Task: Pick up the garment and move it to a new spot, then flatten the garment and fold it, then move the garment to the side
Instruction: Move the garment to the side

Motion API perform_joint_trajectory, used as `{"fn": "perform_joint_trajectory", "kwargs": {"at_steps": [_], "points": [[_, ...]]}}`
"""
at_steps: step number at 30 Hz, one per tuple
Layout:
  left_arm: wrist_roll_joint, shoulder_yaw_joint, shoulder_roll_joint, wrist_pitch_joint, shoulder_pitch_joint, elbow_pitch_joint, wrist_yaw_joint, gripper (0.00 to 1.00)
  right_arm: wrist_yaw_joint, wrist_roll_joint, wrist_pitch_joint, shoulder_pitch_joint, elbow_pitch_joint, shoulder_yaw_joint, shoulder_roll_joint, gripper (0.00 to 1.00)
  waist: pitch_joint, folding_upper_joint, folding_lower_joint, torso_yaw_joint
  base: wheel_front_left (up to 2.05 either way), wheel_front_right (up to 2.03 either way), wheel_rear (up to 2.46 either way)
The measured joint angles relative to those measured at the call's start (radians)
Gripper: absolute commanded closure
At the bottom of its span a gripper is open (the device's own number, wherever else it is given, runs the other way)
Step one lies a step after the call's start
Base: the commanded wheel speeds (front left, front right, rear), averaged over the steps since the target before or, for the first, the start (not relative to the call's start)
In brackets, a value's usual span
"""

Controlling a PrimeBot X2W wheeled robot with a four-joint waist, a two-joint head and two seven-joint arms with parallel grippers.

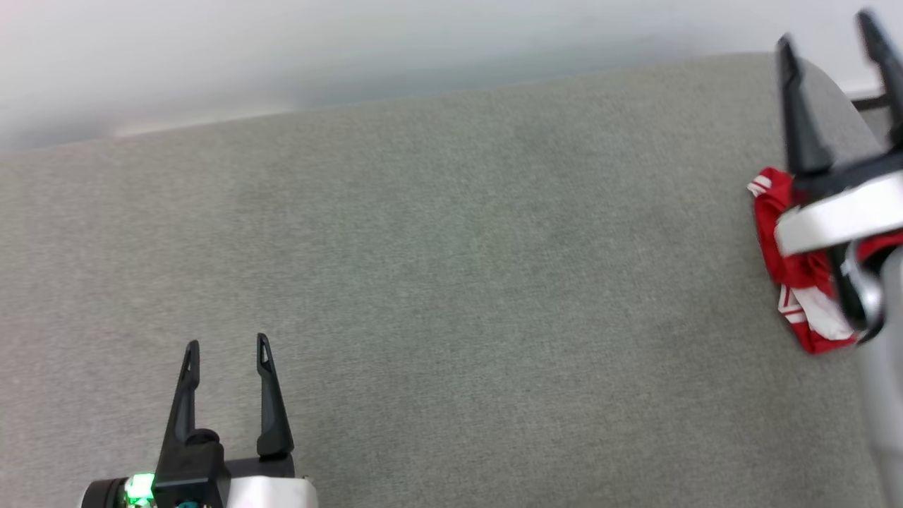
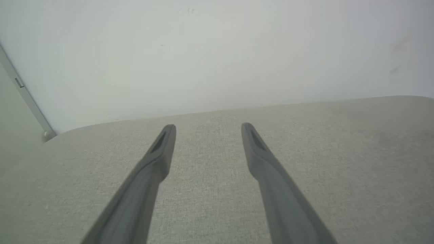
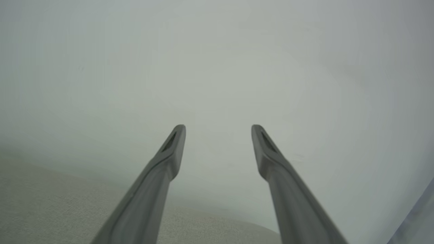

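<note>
Left gripper [image 1: 227, 343]: sits low at the left of the head view, over the grey fabric surface [image 1: 458, 247]. Its two dark fingers point away from the robot and are spread wide, with bare cloth showing between them and nothing held. A green light [image 1: 140, 487] glows on its base. The left wrist view agrees: both fingers stand well apart above the surface, the pale wall [image 2: 203, 51] rises beyond the far edge, and a thin grey strip [image 2: 25, 98] runs down the wall at the left. Right gripper [image 1: 825, 32]: high at the right edge of the head view and slightly blurred. Its fingers are likewise splayed wide and empty, and their tips reach past the rounded far right corner of the surface. The right wrist view shows the same wide gap between the fingers, with the wall behind them and a band of the grey surface low at the left. The garment [image 1: 769, 219]: a bunched red heap with white panels and red-and-white striped trim. It lies on the surface close to the right edge, well apart from the left gripper. The white wrist housing [image 1: 832, 215] of the right arm crosses in front of the heap and hides its middle, so red cloth shows to the upper left of the housing and below it. The right fingers point beyond the heap, and no cloth lies between them. Whether the housing touches the cloth cannot be told. The garment is crumpled, neither flat nor folded.
</note>
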State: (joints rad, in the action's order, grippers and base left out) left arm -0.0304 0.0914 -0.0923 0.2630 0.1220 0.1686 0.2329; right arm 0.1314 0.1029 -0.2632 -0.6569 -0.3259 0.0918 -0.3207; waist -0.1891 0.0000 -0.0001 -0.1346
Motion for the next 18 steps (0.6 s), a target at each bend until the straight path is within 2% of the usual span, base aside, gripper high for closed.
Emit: {"fn": "perform_joint_trajectory", "kwargs": {"at_steps": [4,8,18], "points": [[-0.001,0.006,0.008,0.000,0.018,-0.013,-0.004,0.00,0.000,-0.008,0.000,0.134,0.093,-0.013,0.079,0.00,0.037,0.0000,0.0000,0.030,0.00,0.00,0.00],[-0.002,0.007,0.011,0.000,0.026,-0.026,-0.013,0.00,0.000,-0.007,0.000,0.259,0.126,-0.022,0.136,0.00,0.068,0.0000,0.0000,0.059,0.00,0.00,0.00],[-0.004,-0.003,0.017,0.000,0.062,-0.050,-0.038,0.00,0.000,0.002,0.000,0.522,0.188,-0.074,0.210,0.00,0.132,0.0000,0.0000,0.102,0.00,0.00,0.00]]}}
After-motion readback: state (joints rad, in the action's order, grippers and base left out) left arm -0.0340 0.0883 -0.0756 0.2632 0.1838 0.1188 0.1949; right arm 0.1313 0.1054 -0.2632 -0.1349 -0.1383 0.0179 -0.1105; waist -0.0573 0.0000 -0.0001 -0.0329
